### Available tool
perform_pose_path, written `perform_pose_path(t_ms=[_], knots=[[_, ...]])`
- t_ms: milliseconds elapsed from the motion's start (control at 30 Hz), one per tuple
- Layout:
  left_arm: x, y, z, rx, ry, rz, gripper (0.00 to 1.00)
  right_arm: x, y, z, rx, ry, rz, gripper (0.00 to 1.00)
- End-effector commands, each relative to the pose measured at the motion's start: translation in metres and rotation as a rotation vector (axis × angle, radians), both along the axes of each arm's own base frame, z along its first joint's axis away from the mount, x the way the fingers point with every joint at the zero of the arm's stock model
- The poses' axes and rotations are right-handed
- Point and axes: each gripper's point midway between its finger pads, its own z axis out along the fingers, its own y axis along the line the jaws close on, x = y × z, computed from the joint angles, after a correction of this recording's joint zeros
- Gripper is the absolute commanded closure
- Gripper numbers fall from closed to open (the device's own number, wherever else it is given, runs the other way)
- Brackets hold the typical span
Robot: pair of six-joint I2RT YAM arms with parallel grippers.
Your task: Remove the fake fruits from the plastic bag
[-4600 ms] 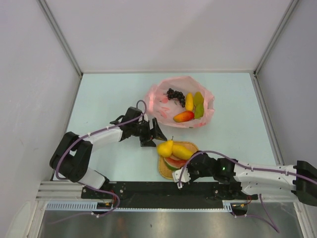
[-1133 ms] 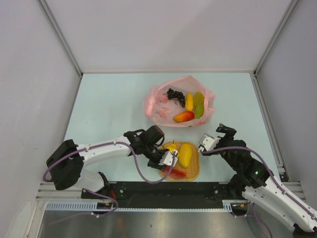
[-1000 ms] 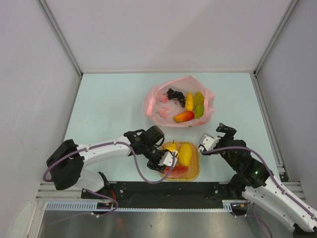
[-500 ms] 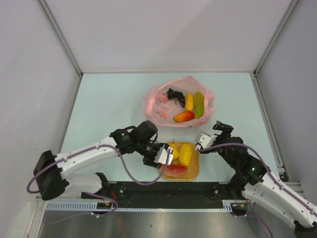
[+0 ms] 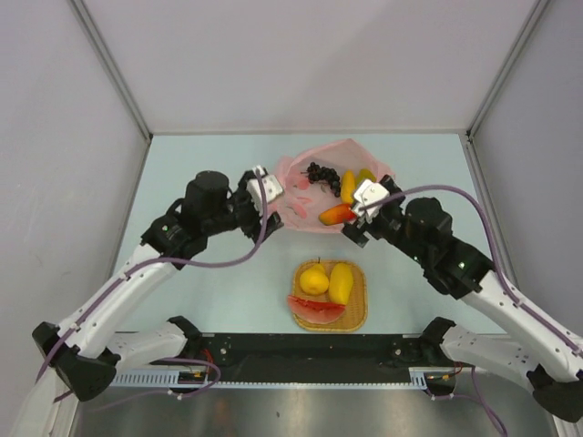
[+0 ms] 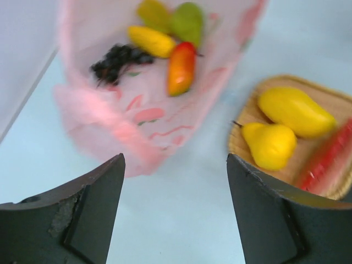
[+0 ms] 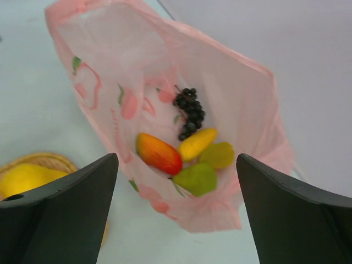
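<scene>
The plastic bag point(image 5: 290, 198) lies near the far edge of the table point(image 5: 196, 164), holding a grape bunch point(image 7: 190, 113), yellow fruit point(image 7: 197, 143), green pear point(image 7: 193, 179) and red-orange fruit point(image 7: 158, 153), with left jaws and right jaws wide and empty beside it, while yellow pear point(image 5: 314, 280), mango point(image 5: 341, 283) and watermelon slice point(image 5: 316, 309) lie in the tray point(image 5: 360, 314).

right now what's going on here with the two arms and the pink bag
Two robot arms are reaching for the pink plastic bag of fake fruits near the woven tray. The tray holds a yellow pear, a mango and a watermelon slice. In the bag lie a grape bunch, a red-orange fruit, a yellow fruit, a green pear and a yellow-green fruit. The left arm and right arm hover either side of the bag, jaws open and holding nothing.
</scene>
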Motion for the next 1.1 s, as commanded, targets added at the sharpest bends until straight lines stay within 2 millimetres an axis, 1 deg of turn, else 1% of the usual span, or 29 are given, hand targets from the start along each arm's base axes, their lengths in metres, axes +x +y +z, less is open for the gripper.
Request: perform_pose_path(t_ms=[0, 33, 67, 100, 133, 167, 233, 300, 333, 367, 400, 467, 500, 533, 567, 600, 633, 667, 700, 733, 767, 800, 833, 867, 900, 933, 1000, 1033, 1067], knots=[[0.054, 0.019, 0.043, -0.191, 0.042, 0.376, 0.21, 0.012, 0.042, -0.004, 0.115, 0.188, 0.024, 0.11], [0.062, 0.021, 0.039, -0.197, 0.075, 0.432, 0.21, 0.027, 0.05, -0.023, 0.077, 0.236, -0.006, 0.14], [0.07, 0.03, 0.043, -0.191, 0.074, 0.506, 0.21, 0.035, 0.056, -0.032, 0.061, 0.265, -0.014, 0.2], [0.073, 0.031, 0.042, -0.205, 0.104, 0.541, 0.21, 0.044, 0.059, -0.031, 0.059, 0.271, -0.02, 0.22], [0.077, 0.032, 0.034, -0.182, 0.131, 0.562, 0.2, 0.054, 0.067, -0.051, 0.025, 0.31, -0.024, 0.24], [0.08, 0.031, 0.029, -0.174, 0.144, 0.569, 0.2, 0.064, 0.07, -0.052, 0.036, 0.298, -0.038, 0.25], [0.084, 0.027, 0.017, -0.145, 0.161, 0.565, 0.2, 0.086, 0.064, -0.06, 0.043, 0.294, -0.1, 0.25], [0.093, 0.02, -0.003, -0.114, 0.2, 0.574, 0.2, 0.109, 0.063, -0.068, 0.073, 0.29, -0.154, 0.25], [0.096, 0.014, -0.007, -0.112, 0.211, 0.56, 0.22, 0.12, 0.055, -0.07, 0.084, 0.286, -0.185, 0.25], [0.098, 0.009, -0.011, -0.111, 0.225, 0.543, 0.25, 0.129, 0.055, -0.076, 0.085, 0.289, -0.196, 0.25], [0.101, -0.001, -0.023, -0.099, 0.259, 0.512, 0.25, 0.134, 0.052, -0.079, 0.083, 0.289, -0.21, 0.25], [0.105, -0.011, -0.027, -0.102, 0.277, 0.483, 0.3, 0.143, 0.045, -0.089, 0.075, 0.307, -0.245, 0.24], [0.108, -0.017, -0.036, -0.089, 0.298, 0.472, 0.35, 0.146, 0.045, -0.101, 0.063, 0.337, -0.259, 0.24], [0.111, -0.019, -0.04, -0.083, 0.302, 0.466, 0.44, 0.147, 0.042, -0.109, 0.057, 0.361, -0.274, 0.23], [0.112, -0.021, -0.042, -0.078, 0.306, 0.458, 0.78, 0.15, 0.039, -0.116, 0.047, 0.378, -0.289, 0.21], [0.114, -0.025, -0.048, -0.063, 0.322, 0.436, 0.98, 0.152, 0.039, -0.132, 0.018, 0.411, -0.296, 0.21], [0.109, -0.031, -0.04, -0.082, 0.344, 0.389, 1.0, 0.15, 0.035, -0.142, -0.023, 0.439, -0.298, 0.21], [0.105, -0.037, -0.034, -0.107, 0.363, 0.347, 1.0, 0.16, 0.025, -0.141, -0.017, 0.446, -0.33, 0.22], [0.101, -0.04, -0.026, -0.138, 0.373, 0.317, 1.0, 0.167, 0.015, -0.149, -0.017, 0.478, -0.362, 0.23], [0.091, -0.045, -0.008, -0.186, 0.364, 0.259, 1.0, 0.17, 0.004, -0.155, -0.011, 0.524, -0.397, 0.24], [0.086, -0.047, 0.003, -0.213, 0.351, 0.231, 1.0, 0.174, -0.006, -0.157, -0.009, 0.549, -0.427, 0.26], [0.079, -0.05, 0.014, -0.255, 0.368, 0.213, 1.0, 0.191, -0.028, -0.15, 0.006, 0.547, -0.499, 0.26], [0.068, -0.051, 0.033, -0.308, 0.336, 0.163, 1.0, 0.188, -0.041, -0.156, -0.019, 0.593, -0.536, 0.26], [0.053, -0.057, 0.042, -0.345, 0.343, 0.081, 1.0, 0.189, -0.049, -0.156, -0.028, 0.61, -0.544, 0.26], [0.043, -0.061, 0.046, -0.38, 0.349, 0.035, 1.0, 0.189, -0.055, -0.156, -0.035, 0.627, -0.535, 0.26], [0.036, -0.062, 0.053, -0.434, 0.298, 0.001, 1.0, 0.18, -0.062, -0.166, -0.084, 0.664, -0.538, 0.26], [0.046, -0.061, 0.052, -0.47, 0.264, 0.049, 1.0, 0.172, -0.067, -0.175, -0.124, 0.699, -0.531, 0.28], [0.054, -0.061, 0.056, -0.474, 0.225, 0.06, 1.0, 0.169, -0.069, -0.178, -0.125, 0.715, -0.533, 0.28], [0.066, -0.066, 0.043, -0.429, 0.225, 0.061, 1.0, 0.169, -0.069, -0.177, -0.112, 0.714, -0.535, 0.27]])
